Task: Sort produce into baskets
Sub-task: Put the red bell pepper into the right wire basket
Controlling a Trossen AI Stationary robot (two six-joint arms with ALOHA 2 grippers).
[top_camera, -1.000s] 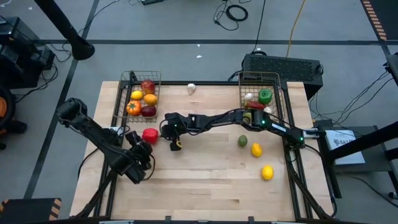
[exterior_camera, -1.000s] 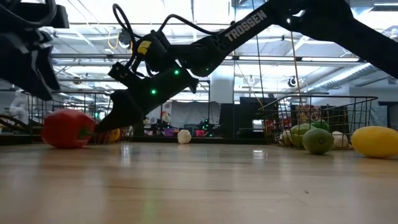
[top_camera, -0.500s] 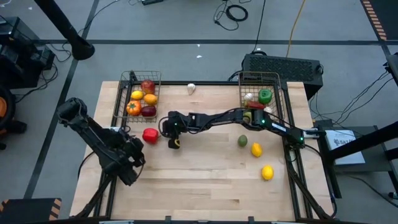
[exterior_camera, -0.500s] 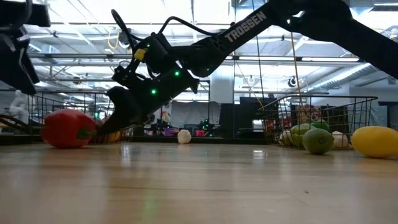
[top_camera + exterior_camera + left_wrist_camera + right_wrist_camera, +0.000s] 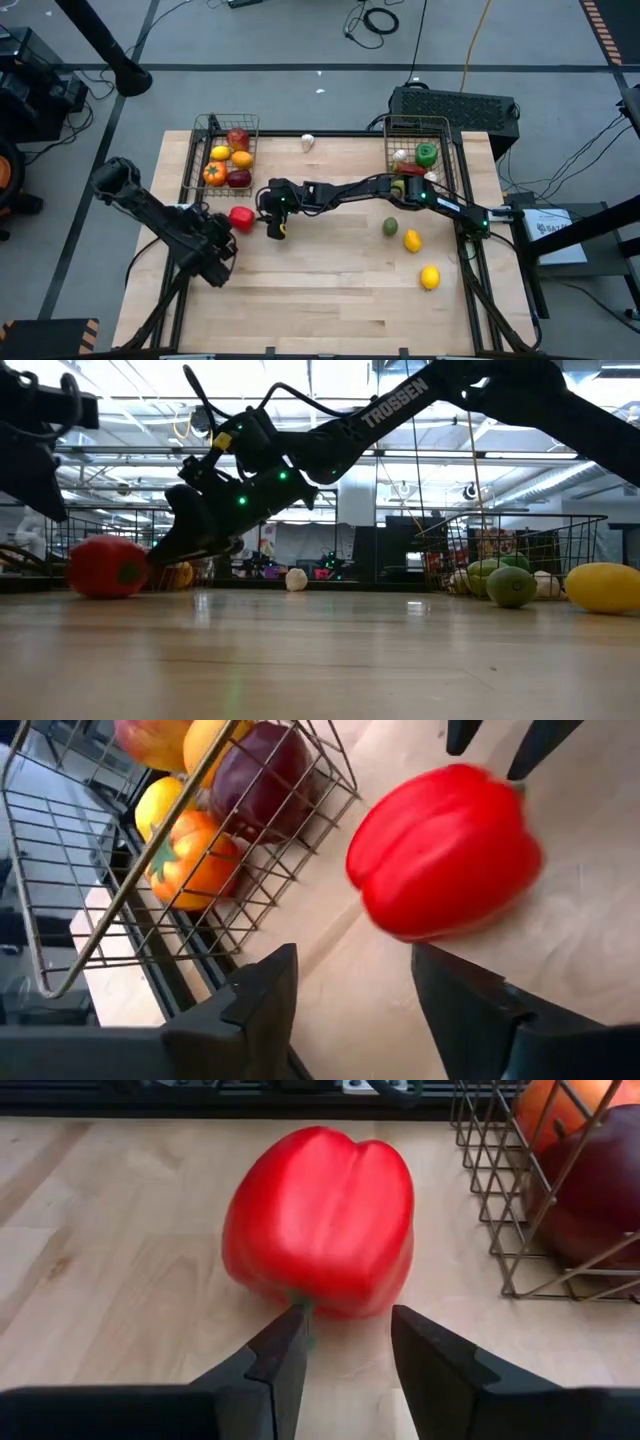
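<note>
Centrally, a glossy, lobed red bell pepper [image 5: 241, 217] lies on the pale wooden counter [image 5: 330, 290], just beside the left wire-mesh basket [image 5: 228, 152] (smooth oranges, a lemon and dark red apples inside). Stretched low across the counter, the right gripper [image 5: 345, 1342] has its dark jaws parted, tips just short of the pepper's stem end. From the opposite side, the left gripper [image 5: 355, 975] angles down near it, jaws open, holding nothing.

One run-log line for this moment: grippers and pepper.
right gripper: open, just short of red bell pepper | left gripper: open, facing pepper | pepper: on table beside wire-mesh basket
</note>
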